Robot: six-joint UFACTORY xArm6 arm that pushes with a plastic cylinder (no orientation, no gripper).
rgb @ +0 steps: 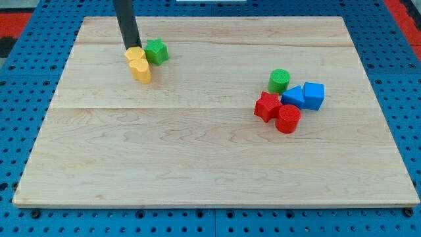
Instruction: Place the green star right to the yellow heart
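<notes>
Tip (pixel 131 48) touching yellow hexagon (pixel 139 66); green star (pixel 156 51) right, orientation unclear.

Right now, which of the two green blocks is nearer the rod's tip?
The green star near the view's top left. It sits just right of my tip and beside the yellow blocks; the green cylinder sits far right in the red-and-blue cluster.

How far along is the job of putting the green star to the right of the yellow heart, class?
Looks done: the green star already sits at the view's right of the yellow blocks, touching or nearly touching them. The lower yellow piece is the heart. In hand: my tip rests at the upper yellow block's top edge, left of the star. Left: probably only drawing the rod away. The cluster around the red star is untouched.
</notes>
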